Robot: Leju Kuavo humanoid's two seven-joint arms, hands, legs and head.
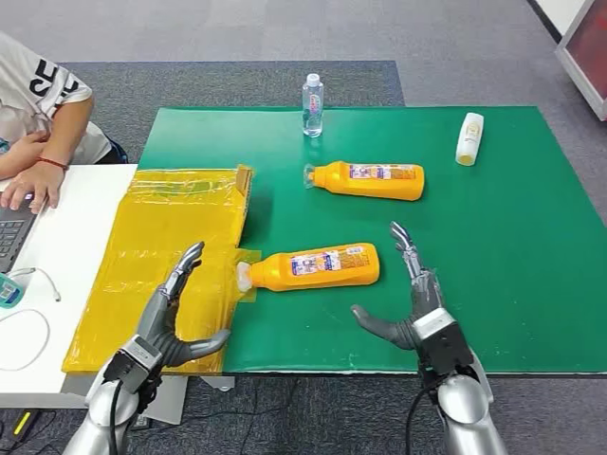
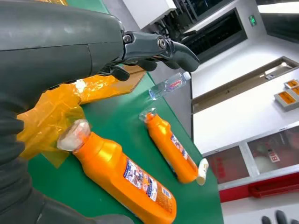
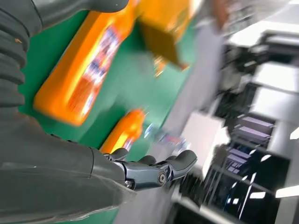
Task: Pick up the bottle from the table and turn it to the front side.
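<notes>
Flanking the near bottle (image 1: pixel 315 267) with left hand (image 1: pixel 172 318) and right hand (image 1: pixel 408 303) both wide and empty, we should grasp mid-body, clear of the cap (image 1: pixel 243 277).

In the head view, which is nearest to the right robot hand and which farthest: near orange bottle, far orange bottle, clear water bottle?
From the right robot hand:
1. Near orange bottle, lying just ahead-left.
2. Far orange bottle, lying mid-mat.
3. Clear water bottle, upright at the far edge.
</notes>
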